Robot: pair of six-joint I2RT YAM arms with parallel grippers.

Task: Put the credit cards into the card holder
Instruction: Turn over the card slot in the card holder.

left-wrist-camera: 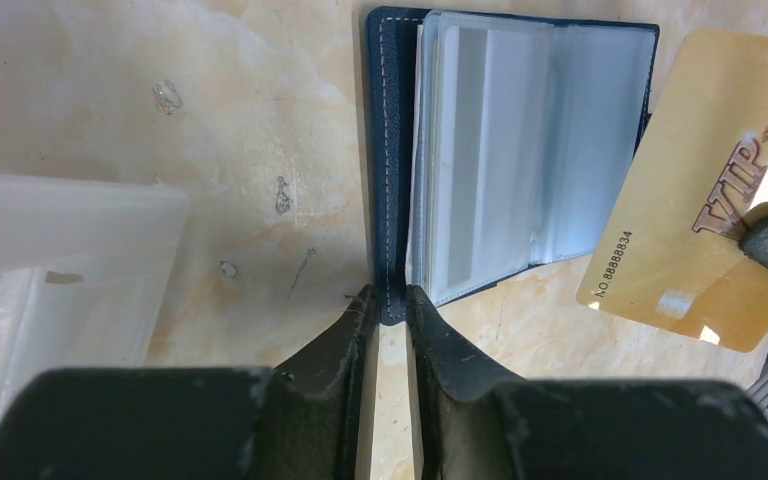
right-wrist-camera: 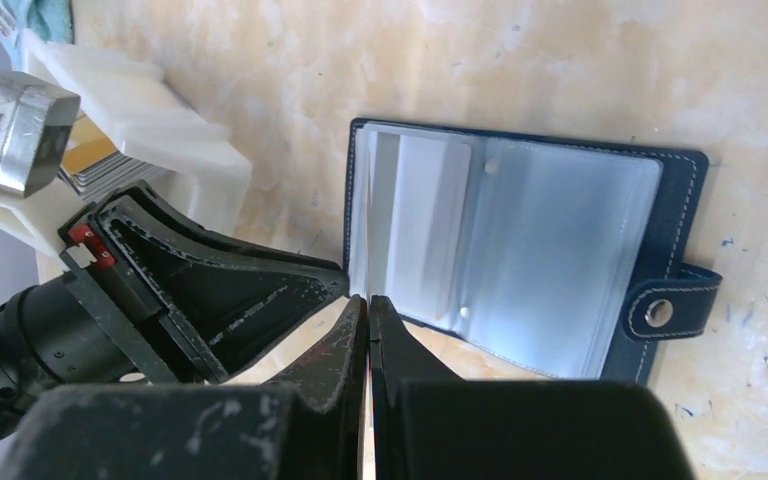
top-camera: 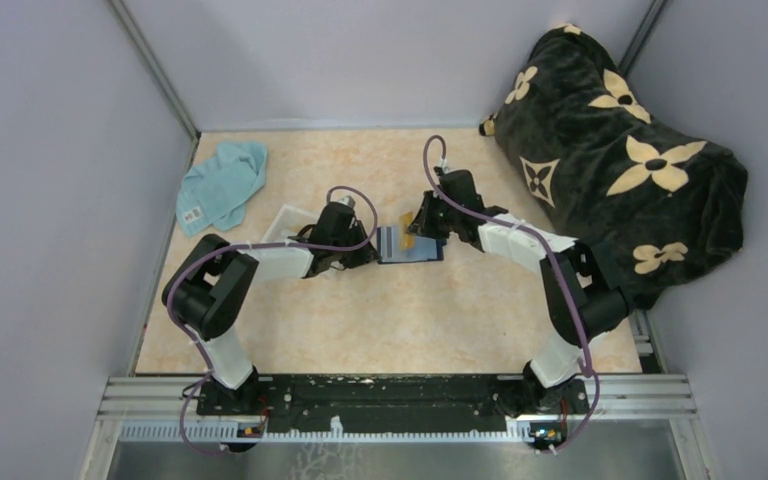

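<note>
The left fingers pinch the open holder by its cover's outer edge, while the right fingers clamp a gold card above the holder's middle, long axis roughly parallel to the spine.

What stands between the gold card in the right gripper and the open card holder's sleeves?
Nothing visible does. The gold card, shut in the right gripper, is above the middle of the open card holder. The left gripper pinches its navy cover at one side, out of that path.
</note>
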